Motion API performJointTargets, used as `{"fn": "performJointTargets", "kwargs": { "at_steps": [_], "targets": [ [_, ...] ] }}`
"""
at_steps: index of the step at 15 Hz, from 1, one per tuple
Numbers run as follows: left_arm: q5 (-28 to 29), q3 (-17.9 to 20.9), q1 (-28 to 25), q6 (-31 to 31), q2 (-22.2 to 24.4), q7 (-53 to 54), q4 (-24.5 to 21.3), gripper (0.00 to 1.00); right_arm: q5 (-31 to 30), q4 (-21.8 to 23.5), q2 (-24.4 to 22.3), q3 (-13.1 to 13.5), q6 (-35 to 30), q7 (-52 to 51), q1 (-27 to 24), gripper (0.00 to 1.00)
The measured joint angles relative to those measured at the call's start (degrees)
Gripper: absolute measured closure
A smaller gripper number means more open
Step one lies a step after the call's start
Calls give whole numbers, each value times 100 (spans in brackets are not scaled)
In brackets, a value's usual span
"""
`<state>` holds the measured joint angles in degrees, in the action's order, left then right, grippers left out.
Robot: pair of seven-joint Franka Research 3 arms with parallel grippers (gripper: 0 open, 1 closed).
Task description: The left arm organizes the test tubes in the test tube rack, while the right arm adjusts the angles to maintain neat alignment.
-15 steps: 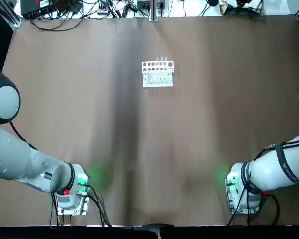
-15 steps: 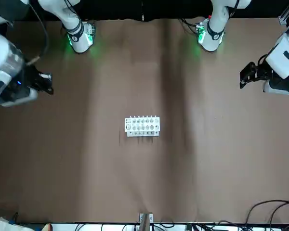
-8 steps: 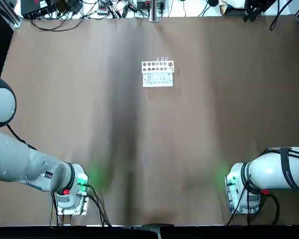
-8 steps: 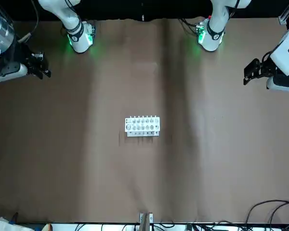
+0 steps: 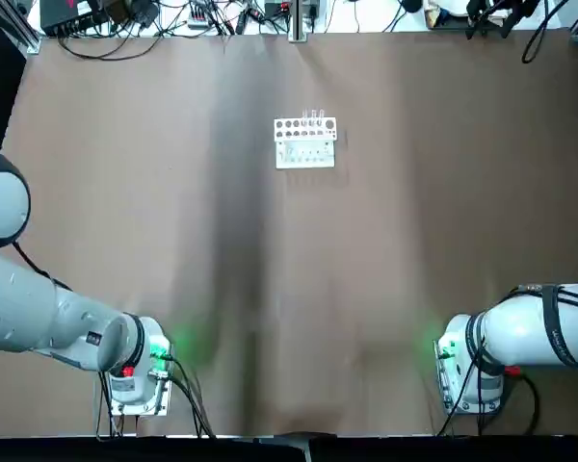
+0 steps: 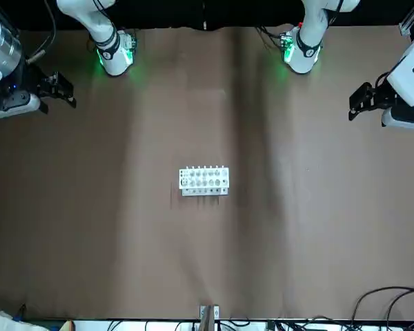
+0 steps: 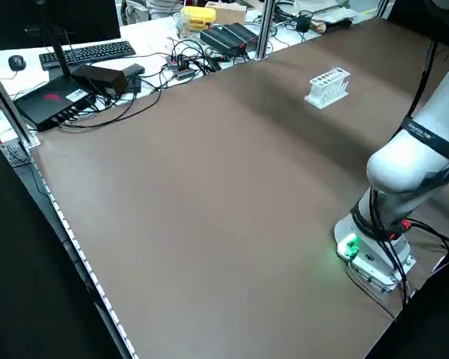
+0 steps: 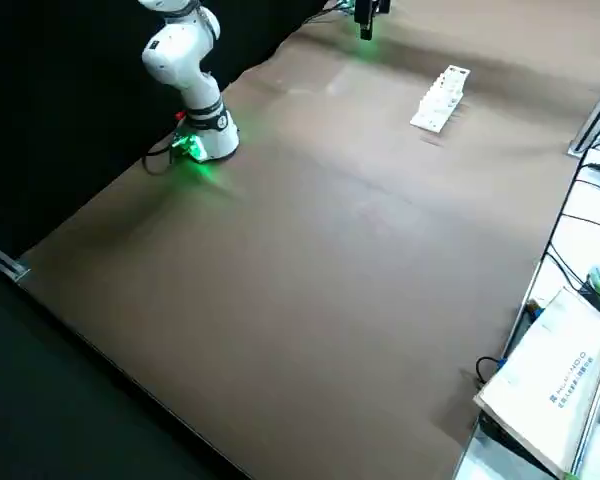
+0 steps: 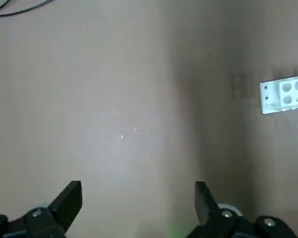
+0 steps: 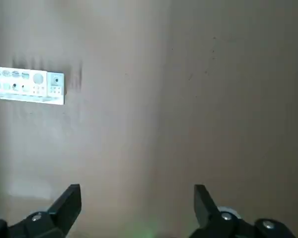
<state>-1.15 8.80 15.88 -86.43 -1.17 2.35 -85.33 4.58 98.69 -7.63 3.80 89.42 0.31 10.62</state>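
Top view: test tube rack (image 5: pixel 305 141) mid-table; no legible writing.

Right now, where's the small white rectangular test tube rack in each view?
Top: small white rectangular test tube rack, upper centre.
Front: rack, centre.
Left side: rack, upper right.
Right side: rack, upper right.
Left wrist: rack, at the right edge, cut off.
Right wrist: rack, at the left edge.
Shared landmark: the dark lengthwise band on the brown table, beside the rack.
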Motion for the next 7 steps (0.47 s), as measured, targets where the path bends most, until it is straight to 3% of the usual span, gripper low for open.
{"fn": "performJointTargets", "kwargs": {
  "at_steps": [3,7],
  "targets": [
    [0,-61,-60,11,38,0,-4,0,-14,5,-45,1,-31,0,0,0],
    [2,-1289,-1307,37,101,0,-24,0,-49,13,-56,13,-34,3,-23,0]
  ]
}}
